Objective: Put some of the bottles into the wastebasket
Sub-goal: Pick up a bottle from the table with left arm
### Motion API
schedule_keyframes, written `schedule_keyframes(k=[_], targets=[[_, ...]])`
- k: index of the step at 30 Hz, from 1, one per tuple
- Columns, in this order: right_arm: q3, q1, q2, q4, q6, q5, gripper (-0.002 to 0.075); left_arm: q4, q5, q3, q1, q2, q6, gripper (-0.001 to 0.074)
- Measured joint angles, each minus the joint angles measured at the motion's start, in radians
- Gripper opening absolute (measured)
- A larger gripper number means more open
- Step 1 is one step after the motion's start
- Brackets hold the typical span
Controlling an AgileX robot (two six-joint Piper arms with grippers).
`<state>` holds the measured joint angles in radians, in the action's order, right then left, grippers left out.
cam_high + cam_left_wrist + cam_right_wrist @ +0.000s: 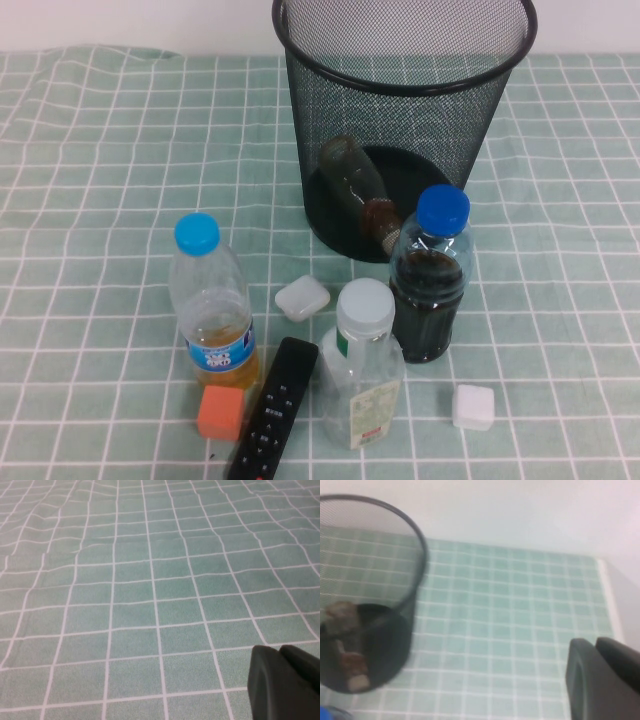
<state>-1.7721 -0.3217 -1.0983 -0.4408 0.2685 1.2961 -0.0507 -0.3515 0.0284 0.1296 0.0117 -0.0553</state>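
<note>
So the brownish bottle (358, 186) lies inside the wastebasket (404, 80), top centre of the high view. The white-capped bottle (361, 368) stands lower centre. Left gripper (280, 652) and right gripper (596, 647) are both pinched closed, empty, well away from them.

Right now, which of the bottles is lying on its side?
The brownish bottle inside the wastebasket. It lies tilted on the bin's floor, while the other three stand upright on the table in front.
</note>
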Motion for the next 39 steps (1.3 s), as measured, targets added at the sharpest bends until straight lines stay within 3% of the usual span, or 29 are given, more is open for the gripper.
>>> schedule_keyframes(k=[3,6,14,17,21,26,39], targets=[[0.14,0.0,0.081,-0.01,0.002,-0.05,-0.0006,0.0,0.0,0.0,0.0,0.0,0.0,-0.0004],[0.355,0.038,0.208,-0.032,0.002,-0.248,-0.0006,0.0,0.0,0.0,0.0,0.0,0.0,-0.0004],[1.158,0.393,0.656,0.093,0.0,-0.9,-0.0006,0.0,0.0,0.0,0.0,0.0,0.0,-0.0004],[1.409,0.482,0.807,0.141,0.0,-1.097,-0.0006,0.0,0.0,0.0,0.0,0.0,0.0,-0.0004],[1.651,0.523,0.966,0.162,0.002,-1.282,-0.0006,0.0,0.0,0.0,0.0,0.0,0.0,-0.0004],[1.792,0.518,1.085,0.17,0.032,-1.357,-0.0006,0.0,0.0,0.0,0.0,0.0,0.0,-0.0004],[1.799,0.4,1.134,0.161,0.04,-1.312,-0.0006,0.0,0.0,0.0,0.0,0.0,0.0,-0.0004]])
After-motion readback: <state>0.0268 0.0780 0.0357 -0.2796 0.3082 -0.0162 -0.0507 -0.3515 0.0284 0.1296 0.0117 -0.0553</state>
